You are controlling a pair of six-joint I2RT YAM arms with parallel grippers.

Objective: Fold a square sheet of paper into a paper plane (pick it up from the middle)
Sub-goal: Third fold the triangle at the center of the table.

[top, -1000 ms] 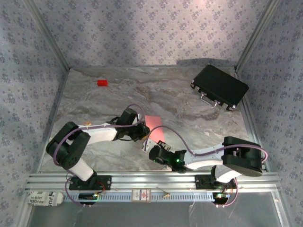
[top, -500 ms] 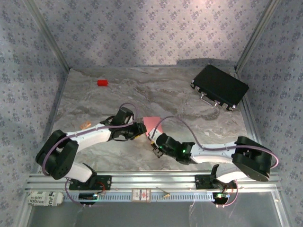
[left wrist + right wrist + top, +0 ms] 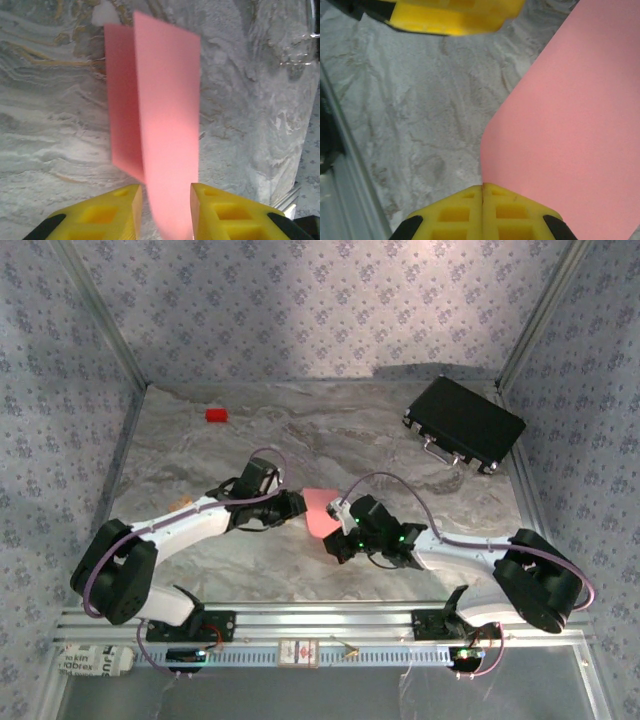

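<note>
- While both arms are reaching toward the middle of the marble table [image 3: 250, 570], a small red block [image 3: 216, 415] is lying alone at the far left-back, well apart from everything else.
- Right of it, at centre table, the left gripper [image 3: 294, 508] is pointing rightward, its tip just beside the left edge of the square sheet of paper [image 3: 320, 512].
- Seen from its own wrist camera, the left gripper [image 3: 165, 212] is partly open and closing. Its two yellow fingers [image 3: 112, 212] are sitting apart, and the square sheet of paper [image 3: 160, 125] is running down between them without being clamped. A sliver of gap is showing on the left finger's side.
- In that view the sheet is rising off the marble, bent along a lengthwise crease into two panels, the darker one on the left and the lighter one on the right.
- Overhead, the salmon-pink sheet is sitting between the two gripper tips, near the table's centre.
- Just right of the sheet, the right gripper [image 3: 333, 538] is meeting it from the near-right side, at its lower edge.
- In the right wrist view, the right gripper [image 3: 483, 200] is clenching tight, its fingers pressed together with no gap. It is pinching the square sheet of paper [image 3: 570, 125] at its edge, and the pink is fanning up and to the right from the pinch.
- At the top of that view, one of the left gripper's yellow fingers [image 3: 450, 15] is showing over the marble, near the sheet.
- At the far right-back, a black case [image 3: 464, 424] is lying closed and angled, well apart from both arms.
</note>
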